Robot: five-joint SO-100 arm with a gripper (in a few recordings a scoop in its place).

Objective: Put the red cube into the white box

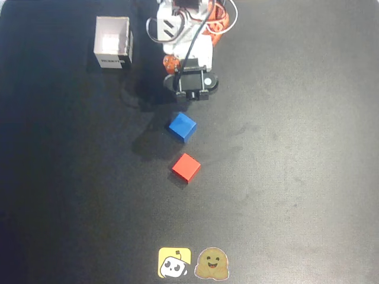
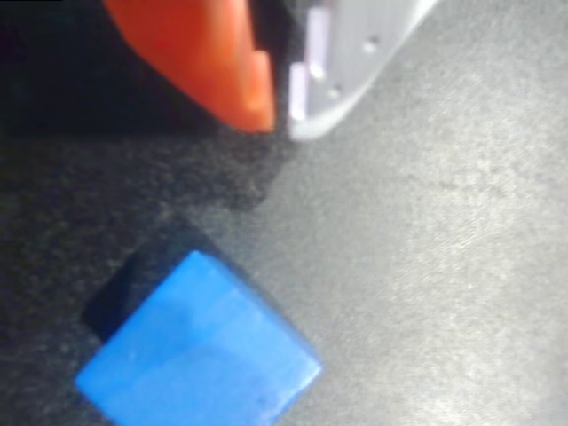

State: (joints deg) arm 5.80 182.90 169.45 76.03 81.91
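Approach was the step in hand: the gripper hung near the arm's base with its jaws together and empty, the blue cube lying between it and the red cube farther out on the bench. A clean pick probably required passing over the blue cube, opening the jaws, then squaring them to the red cube's turned faces. The white box stood well apart, at the overhead view's upper left.

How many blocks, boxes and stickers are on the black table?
Blocks: 2, one red block and one blue block
Boxes: 1, the white box
Stickers: 2, a yellow sticker and a brown smiley sticker
Total: 5
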